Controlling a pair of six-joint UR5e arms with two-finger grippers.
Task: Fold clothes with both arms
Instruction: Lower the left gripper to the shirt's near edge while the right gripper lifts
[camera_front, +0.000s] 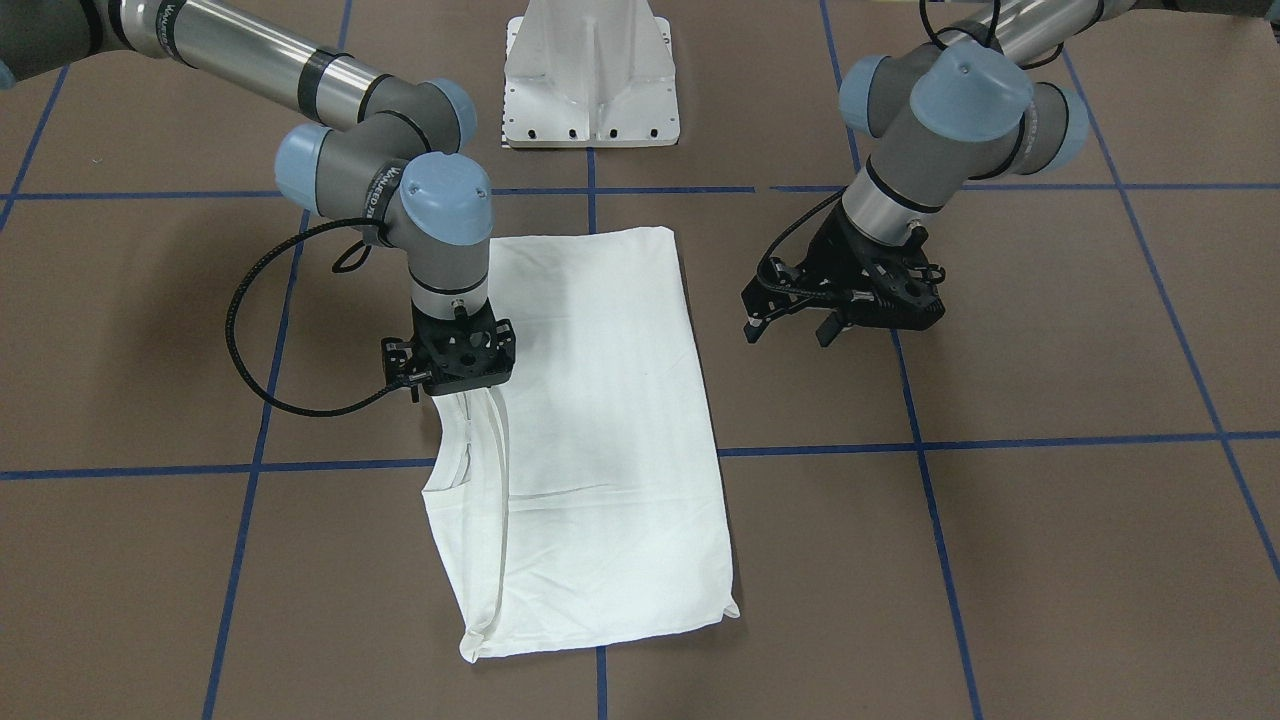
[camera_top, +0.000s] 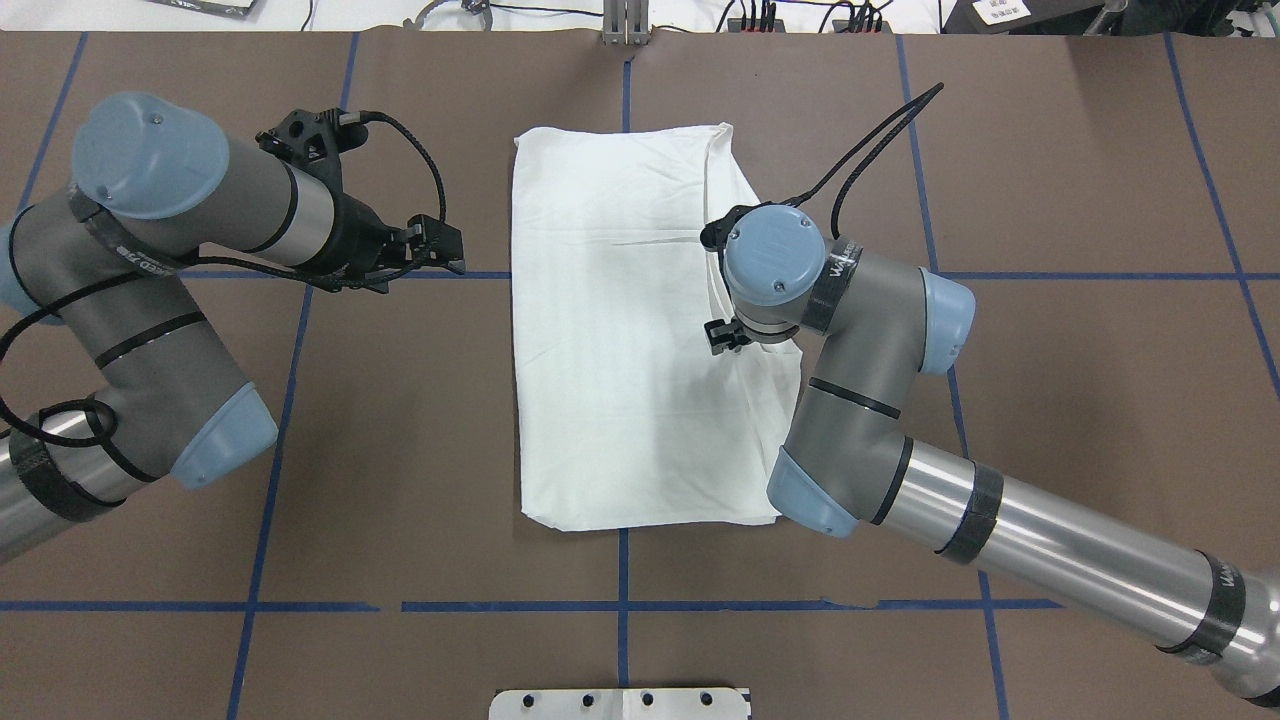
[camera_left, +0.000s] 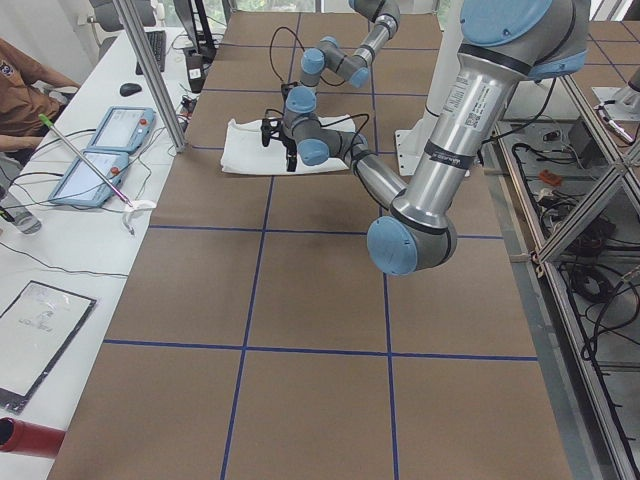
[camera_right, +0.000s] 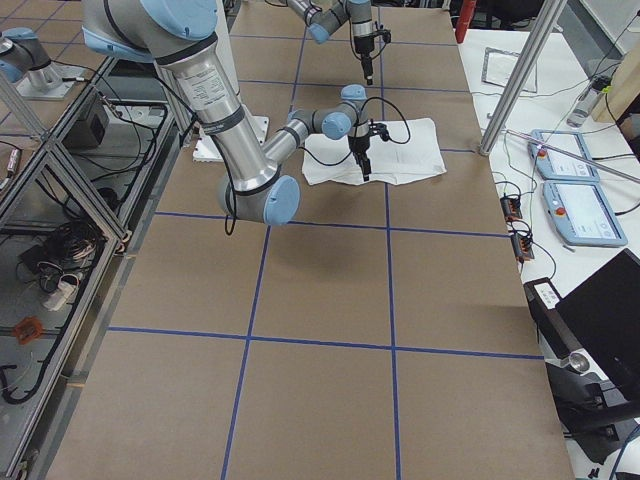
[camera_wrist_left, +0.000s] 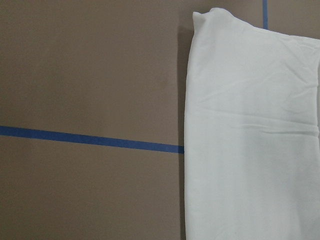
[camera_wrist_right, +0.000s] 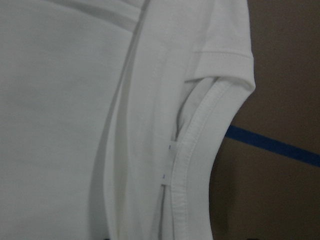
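Observation:
The white T-shirt (camera_front: 610, 420) lies folded into a long rectangle on the brown table, with no print showing. It also shows in the overhead view (camera_top: 620, 350). Its ribbed collar (camera_wrist_right: 192, 165) and a sleeve cuff (camera_wrist_right: 222, 62) show in the right wrist view. My right gripper (camera_front: 465, 392) points straight down at the shirt's collar-side edge, open just above the fabric. My left gripper (camera_front: 790, 330) is open and empty, well above bare table beside the shirt's other long edge. The left wrist view shows that edge (camera_wrist_left: 250, 140).
The white metal pedestal base (camera_front: 590, 80) stands at the robot's side of the table. Blue tape lines (camera_top: 620, 606) grid the brown table. Operators' tablets and cables (camera_left: 100, 150) lie on a white bench beyond the table's far edge.

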